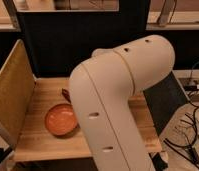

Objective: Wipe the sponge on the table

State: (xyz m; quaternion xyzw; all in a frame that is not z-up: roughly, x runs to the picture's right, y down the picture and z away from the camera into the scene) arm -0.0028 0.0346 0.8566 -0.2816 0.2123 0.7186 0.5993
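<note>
The small pale blue-grey sponge is being hidden from view, so its place cannot be told. The light wooden plank-grain table [43, 146] is being covered at centre frame by the large cream-white robot arm [118, 100]. The gripper is being concealed behind that arm, its jaws being held wide apart. A round orange bowl [61, 120] is resting at the table's lower left, with a dark red-brown elongated object [66, 93] just above it. The left edge is being flanked by a tan perforated side panel [13, 85].

No legible text, labels, brands, numbers or signs anywhere in view.
</note>
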